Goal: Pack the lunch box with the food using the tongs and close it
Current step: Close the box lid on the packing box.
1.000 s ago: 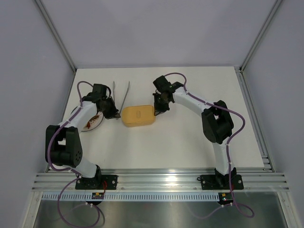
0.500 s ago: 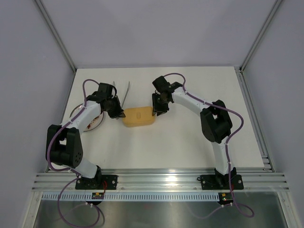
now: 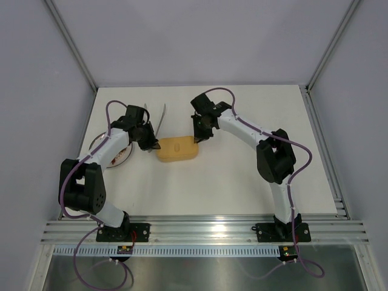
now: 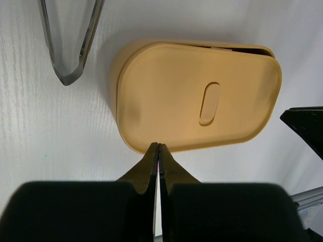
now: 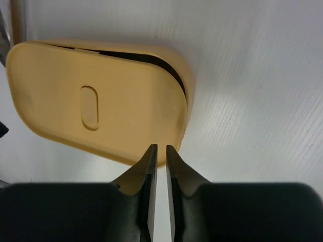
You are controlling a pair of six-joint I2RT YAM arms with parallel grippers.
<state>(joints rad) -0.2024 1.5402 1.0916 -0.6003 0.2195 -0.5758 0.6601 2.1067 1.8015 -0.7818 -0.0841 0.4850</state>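
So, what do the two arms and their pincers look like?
Both arms have white link shells and bulky black joints. A purple cable loops along the left arm and the right arm. The left pincer and right pincer have dark fingers tapering to thin tips.

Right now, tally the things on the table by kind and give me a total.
Box: 1
Lid: 1
Tongs: 1
Plate: 1
Food: some on the plate, too hidden to count
Total: 4, food aside
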